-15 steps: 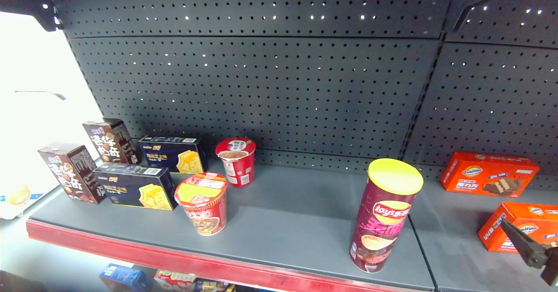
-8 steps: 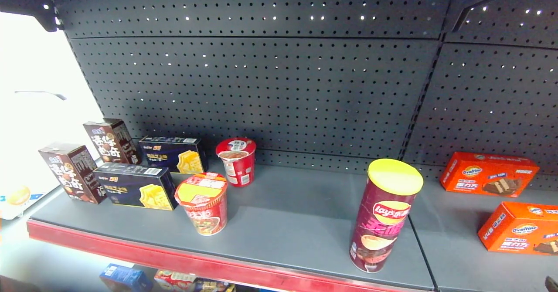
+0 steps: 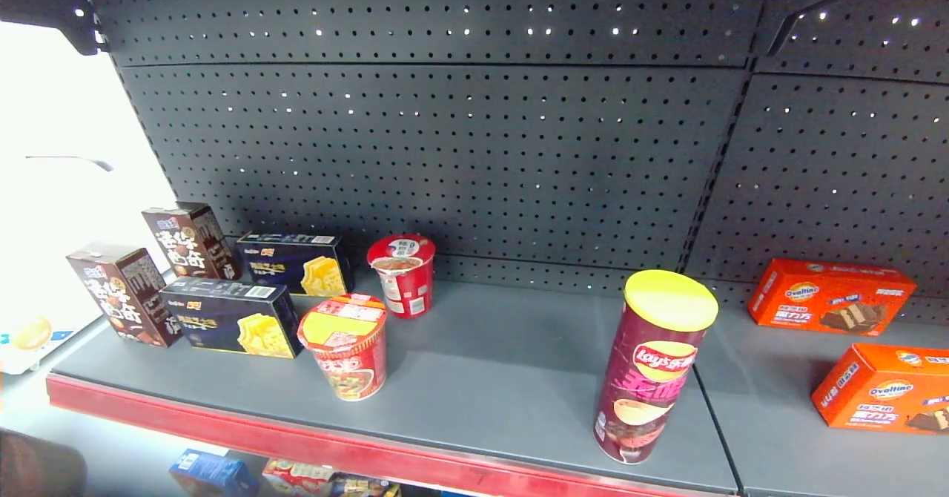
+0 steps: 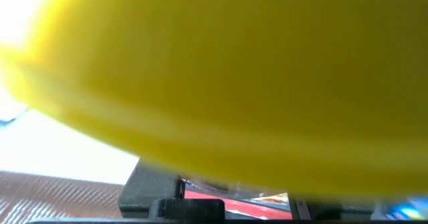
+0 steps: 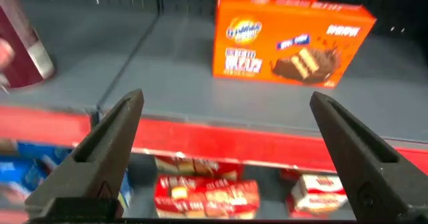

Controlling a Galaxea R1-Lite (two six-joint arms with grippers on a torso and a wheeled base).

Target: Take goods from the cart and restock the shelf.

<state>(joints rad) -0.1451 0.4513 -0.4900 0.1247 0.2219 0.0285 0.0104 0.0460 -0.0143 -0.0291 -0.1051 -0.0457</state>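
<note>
In the right wrist view, the right end effector (image 5: pixel 225 95) stood wide open before the shelf (image 3: pixel 474 378) with nothing between its fingers. In the left wrist view a big yellow rounded thing (image 4: pixel 221 77) lay very close and blurred. It looked like the lid of another chips can, and the left end effector was partly open.

On the shelf the chips can (image 3: pixel 652 367) stood upright near the front edge, just beside the seam between two boards. Its body was cut off at the border of the right wrist view. To its right lay two orange boxes, one at the back (image 3: pixel 830 297) and one in front (image 3: pixel 882 387), the front one cut off by the edge of the head view. To the left stood two cup noodles (image 3: pixel 345 345), two dark blue boxes (image 3: pixel 230 317) and two brown boxes (image 3: pixel 122 293).

Below the red front strip, some packages (image 5: pixel 207 194) on the lower shelf were half hidden. A dark brownish shape (image 3: pixel 37 467) in the corner of the head view was too cut off to identify.
</note>
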